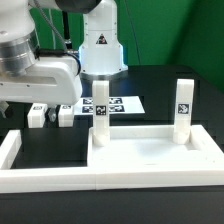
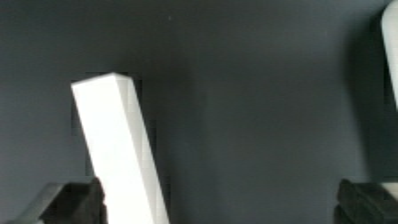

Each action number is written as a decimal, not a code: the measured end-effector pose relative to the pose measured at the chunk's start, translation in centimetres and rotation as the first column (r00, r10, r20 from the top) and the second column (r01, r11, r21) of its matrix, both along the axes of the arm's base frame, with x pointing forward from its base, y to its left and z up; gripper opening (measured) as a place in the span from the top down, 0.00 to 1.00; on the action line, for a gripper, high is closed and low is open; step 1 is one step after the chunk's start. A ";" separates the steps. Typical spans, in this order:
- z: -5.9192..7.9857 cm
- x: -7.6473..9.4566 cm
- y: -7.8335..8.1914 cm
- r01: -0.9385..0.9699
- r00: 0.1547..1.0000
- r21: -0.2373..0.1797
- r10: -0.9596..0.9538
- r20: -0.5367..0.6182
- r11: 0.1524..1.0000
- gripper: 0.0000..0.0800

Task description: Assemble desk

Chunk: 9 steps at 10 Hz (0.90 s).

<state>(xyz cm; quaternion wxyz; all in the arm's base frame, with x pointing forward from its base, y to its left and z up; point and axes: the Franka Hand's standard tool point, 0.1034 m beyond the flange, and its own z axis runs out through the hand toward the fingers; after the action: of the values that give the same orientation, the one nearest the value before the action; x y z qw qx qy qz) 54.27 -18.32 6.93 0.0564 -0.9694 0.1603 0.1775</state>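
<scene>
The tabletop (image 1: 150,152) is seen lying rim-up on the black table (image 1: 150,85), near the exterior view's right, with two upright legs (image 1: 100,110) set at its far corners. Two loose legs (image 1: 37,116) are found beside each other under the arm, well apart from the tabletop. The marker board (image 1: 128,103) is laid behind. In the wrist view the gripper (image 2: 214,200) is held wide, nothing clasped; a white leg (image 2: 116,150) is seen just beside one finger (image 2: 63,205)
</scene>
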 end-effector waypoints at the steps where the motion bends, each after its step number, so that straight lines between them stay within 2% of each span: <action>1: -0.6 -1.4 -0.6 0.021 0.998 0.059 -0.018 -0.060 0.998 0.19; 2: -0.9 -2.7 -0.6 0.036 0.991 0.094 -0.023 -0.128 0.995 0.19; 3: -0.8 -4.7 0.1 0.063 0.967 0.162 -0.020 -0.255 0.985 0.19; 7: -1.5 -6.1 0.6 0.115 0.874 0.252 0.023 -0.486 0.961 0.19; 9: -2.0 -9.1 2.3 0.181 0.789 0.278 0.029 -0.613 0.943 0.19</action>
<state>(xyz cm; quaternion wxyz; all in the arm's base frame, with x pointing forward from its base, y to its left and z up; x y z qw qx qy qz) 45.13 -16.00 4.95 0.1664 -0.8302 0.1781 0.5014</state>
